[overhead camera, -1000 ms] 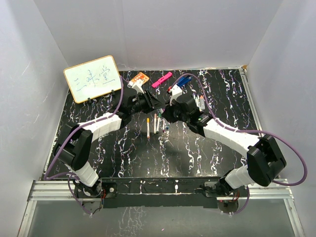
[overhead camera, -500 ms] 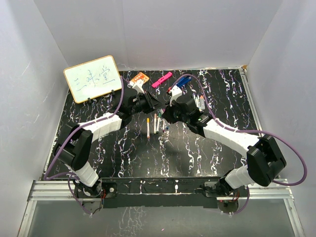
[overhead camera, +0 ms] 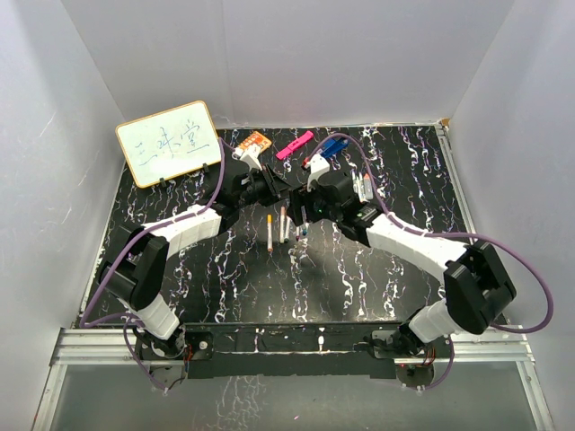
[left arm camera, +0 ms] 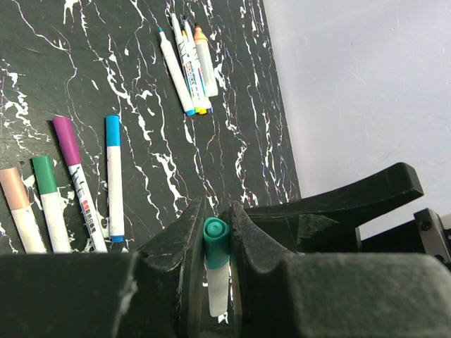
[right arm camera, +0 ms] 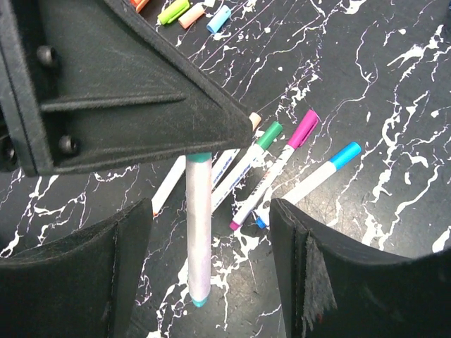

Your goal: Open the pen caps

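**Markings.** The whiteboard at the far left of the surface carries handwritten blue characters, too small to read with certainty. The pen barrels show red and blue print, which is also illegible.

**Held item.** The left hand is clamped on the teal cap of a white-barrelled teal pen, which is raised above the middle of the surface. The cap sits on the barrel end, between the two fingers. The long axis runs from the left hand toward the right hand. The free end is tipped teal and points at the right wrist. The right hand's fingers stand apart, one on each side of the barrel, and do not touch it.

**Surroundings.**
- Four capped pens lie side by side beneath the hands, with peach, green, purple and blue caps all pointing the same way.
- A cluster of further pens lies beyond them, nearer the wall.
- Loose caps in green, peach and blue lie together on the surface.
- A pink highlighter and a blue clip tool lie at the far edge, well apart from both hands.
- In the right wrist view, the left hand's finger hides part of the surface.
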Tool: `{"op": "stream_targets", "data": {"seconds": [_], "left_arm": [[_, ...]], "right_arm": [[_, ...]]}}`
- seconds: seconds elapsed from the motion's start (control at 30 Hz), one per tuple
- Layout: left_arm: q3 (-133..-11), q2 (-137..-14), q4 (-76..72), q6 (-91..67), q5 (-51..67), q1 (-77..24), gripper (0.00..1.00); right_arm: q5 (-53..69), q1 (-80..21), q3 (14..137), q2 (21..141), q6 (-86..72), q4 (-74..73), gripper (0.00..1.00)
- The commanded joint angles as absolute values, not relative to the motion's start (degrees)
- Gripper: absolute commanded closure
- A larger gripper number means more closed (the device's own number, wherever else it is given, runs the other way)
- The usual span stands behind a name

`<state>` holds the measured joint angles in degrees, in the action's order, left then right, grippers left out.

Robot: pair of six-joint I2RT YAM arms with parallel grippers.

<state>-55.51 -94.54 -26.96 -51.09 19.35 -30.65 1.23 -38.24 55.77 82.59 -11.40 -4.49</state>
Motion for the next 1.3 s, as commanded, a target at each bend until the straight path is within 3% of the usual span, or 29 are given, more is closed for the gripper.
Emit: {"op": "stream_targets", "data": {"seconds": [0.0, 0.37, 0.57, 1.27], "left_arm": [[-56.52, -92.18, -28.03, -50.45, 20.49, -30.92, 1.00], [-55.71, -91.49, -28.15, -50.43, 20.79, -30.89, 1.00], [-55.20, -91.12, -27.69, -50.36, 19.85, -30.88, 1.00], [-73.54, -101.77, -19.70, -45.51, 15.08, -14.27, 1.00]], "right_arm": [[0.91, -38.45, 59.84, 84.67, -11.72, -2.48, 0.38], [0.82, -38.41, 62.64, 87.56, -12.13, -2.11, 0.70], [0.70, -38.41, 63.27, 88.08, -12.24, -2.51, 1.00], [0.28, -38.31, 52.02, 80.42, -12.33, -8.02, 1.00]]}}
